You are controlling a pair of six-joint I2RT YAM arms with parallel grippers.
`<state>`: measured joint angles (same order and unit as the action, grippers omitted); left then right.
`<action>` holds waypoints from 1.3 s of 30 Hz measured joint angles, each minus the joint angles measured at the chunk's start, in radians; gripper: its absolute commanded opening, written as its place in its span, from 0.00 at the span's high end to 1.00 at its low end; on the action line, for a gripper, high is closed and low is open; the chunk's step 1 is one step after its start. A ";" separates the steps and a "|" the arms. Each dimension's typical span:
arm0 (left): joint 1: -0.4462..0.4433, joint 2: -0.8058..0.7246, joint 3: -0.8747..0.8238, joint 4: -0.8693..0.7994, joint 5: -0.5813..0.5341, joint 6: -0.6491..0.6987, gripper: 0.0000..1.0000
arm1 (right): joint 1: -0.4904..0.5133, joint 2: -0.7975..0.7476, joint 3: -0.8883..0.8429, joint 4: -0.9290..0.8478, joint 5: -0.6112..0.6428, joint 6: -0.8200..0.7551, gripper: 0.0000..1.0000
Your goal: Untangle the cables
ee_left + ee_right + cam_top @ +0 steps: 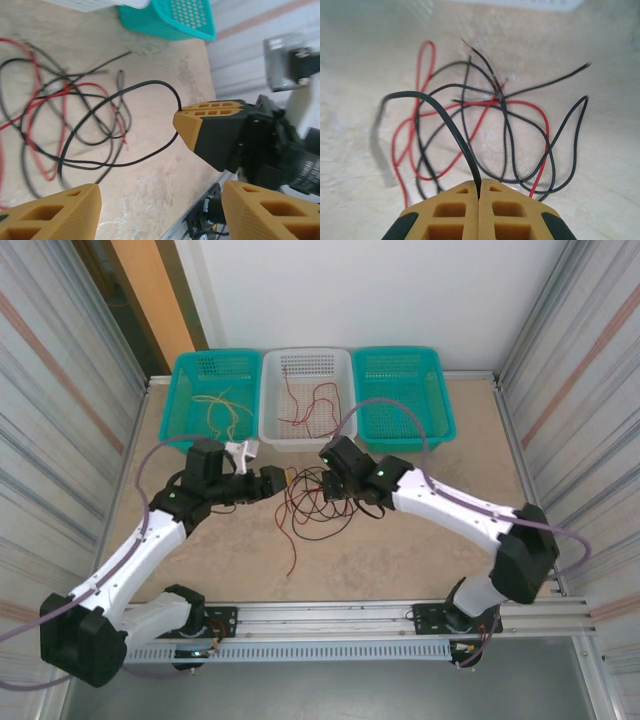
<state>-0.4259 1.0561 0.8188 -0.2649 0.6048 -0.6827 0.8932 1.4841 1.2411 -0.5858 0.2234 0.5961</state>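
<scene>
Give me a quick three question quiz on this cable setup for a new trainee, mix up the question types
1. Multiple choice: what colour is the cable clamped in the right gripper? A red, B black, C yellow.
2. True or false: the left gripper is shut on a red cable.
3. Fill in the blank: the strands lying in the white basket are ____.

Key: 1 B. 2 False, its fingers stand wide apart with nothing between them. 3 red.
</scene>
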 measured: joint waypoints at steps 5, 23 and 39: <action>-0.081 0.060 0.096 0.018 -0.030 0.023 0.33 | 0.055 -0.120 0.035 -0.014 0.070 -0.046 1.00; -0.108 0.075 0.194 -0.015 -0.062 0.104 0.35 | 0.146 -0.358 0.085 -0.006 0.167 -0.158 1.00; -0.118 0.027 0.307 0.041 0.029 0.129 1.00 | 0.147 -0.358 0.096 -0.005 0.178 -0.163 0.75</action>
<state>-0.5438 1.0828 1.1255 -0.2237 0.6342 -0.5537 1.0405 1.1263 1.3373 -0.5907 0.4011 0.4328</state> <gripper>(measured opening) 0.076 0.115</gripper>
